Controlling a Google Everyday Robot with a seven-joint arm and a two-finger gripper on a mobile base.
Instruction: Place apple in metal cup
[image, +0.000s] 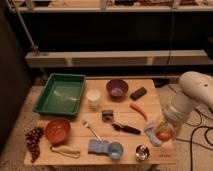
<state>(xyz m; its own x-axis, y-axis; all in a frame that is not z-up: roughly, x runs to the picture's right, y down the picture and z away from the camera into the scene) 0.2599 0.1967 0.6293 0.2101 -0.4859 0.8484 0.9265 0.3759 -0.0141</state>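
The tool (161, 131) is at the near right edge of the desk (75, 127), clamped on the apple (164, 135). The metal cup (142, 152) stands upright just near-left of the apple. A carrot (138, 110) lies farther back.

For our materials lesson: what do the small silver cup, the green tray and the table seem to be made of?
The metal cup: probably steel, shiny silver with bright glints. The green tray: likely plastic, even colour with a soft sheen. The table: wood, pale and matte. The gripper, shut on the apple, hangs just right of the cup, near the table's right edge.
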